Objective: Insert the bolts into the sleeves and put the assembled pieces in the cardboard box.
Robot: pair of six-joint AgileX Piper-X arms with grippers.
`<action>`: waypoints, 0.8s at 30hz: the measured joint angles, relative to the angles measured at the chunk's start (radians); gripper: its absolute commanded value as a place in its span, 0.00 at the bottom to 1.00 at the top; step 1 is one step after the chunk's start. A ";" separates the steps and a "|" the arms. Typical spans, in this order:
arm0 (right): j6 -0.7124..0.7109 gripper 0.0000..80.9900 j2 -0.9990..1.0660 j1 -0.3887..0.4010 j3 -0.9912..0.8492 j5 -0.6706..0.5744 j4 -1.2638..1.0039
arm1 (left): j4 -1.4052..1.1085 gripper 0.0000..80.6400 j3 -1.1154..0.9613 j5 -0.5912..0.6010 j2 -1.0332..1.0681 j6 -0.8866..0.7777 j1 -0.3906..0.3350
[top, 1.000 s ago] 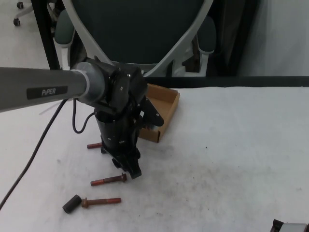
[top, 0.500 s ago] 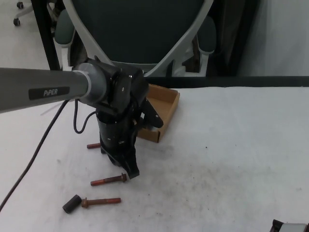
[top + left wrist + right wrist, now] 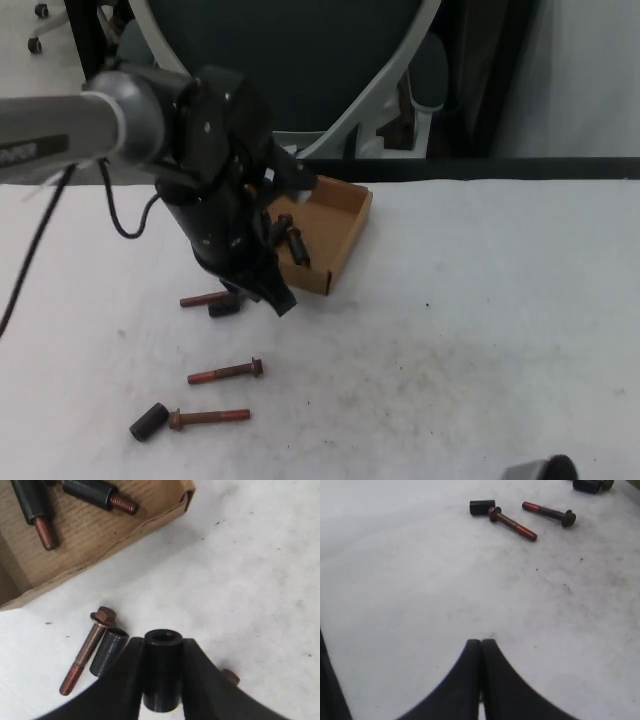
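Observation:
My left gripper [image 3: 162, 647] is shut on an upright black sleeve [image 3: 162, 675], held above the white bench. Just beyond it lie a copper bolt [image 3: 86, 652] and a loose black sleeve [image 3: 107, 652], side by side. In the high view the left gripper [image 3: 276, 298] hangs beside the cardboard box [image 3: 345, 225], which holds two assembled pieces [image 3: 290, 240]. Nearer the front lie a bolt [image 3: 225, 373], another bolt [image 3: 210, 416] and a sleeve [image 3: 148, 422]. My right gripper [image 3: 481, 652] is shut with nothing in it, low over the bench and short of a sleeve [image 3: 482, 507] and two bolts [image 3: 512, 524].
An office chair [image 3: 290, 60] stands behind the bench's far edge. A black cable [image 3: 30, 250] trails from the left arm over the bench's left side. A dark part of an arm [image 3: 540, 468] pokes in at the front right.
The left arm has lifted and swung back from the front bolt toward the box, uncovering the two pieces inside. The dark part at the front right has shifted left.

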 measured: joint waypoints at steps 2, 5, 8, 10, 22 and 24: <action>0.000 0.00 0.003 0.000 -0.050 -0.001 0.073 | -0.013 0.01 0.043 0.013 -0.051 -0.004 -0.002; -0.006 0.00 0.005 -0.017 -0.131 -0.027 0.177 | -0.054 0.01 0.130 0.070 -0.137 -0.043 -0.004; -0.011 0.00 0.007 -0.047 -0.192 -0.081 0.245 | -0.126 0.01 0.231 0.095 -0.229 -0.071 -0.001; -0.013 0.00 0.007 -0.073 -0.233 -0.119 0.299 | -0.184 0.01 0.307 0.107 -0.287 -0.105 -0.001; -0.063 0.00 0.037 -0.198 -0.463 -0.246 0.576 | -0.521 0.01 0.703 0.186 -0.658 -0.323 -0.060; -0.075 0.00 0.081 -0.222 -0.548 -0.251 0.664 | -0.571 0.01 0.756 0.186 -0.714 -0.365 -0.075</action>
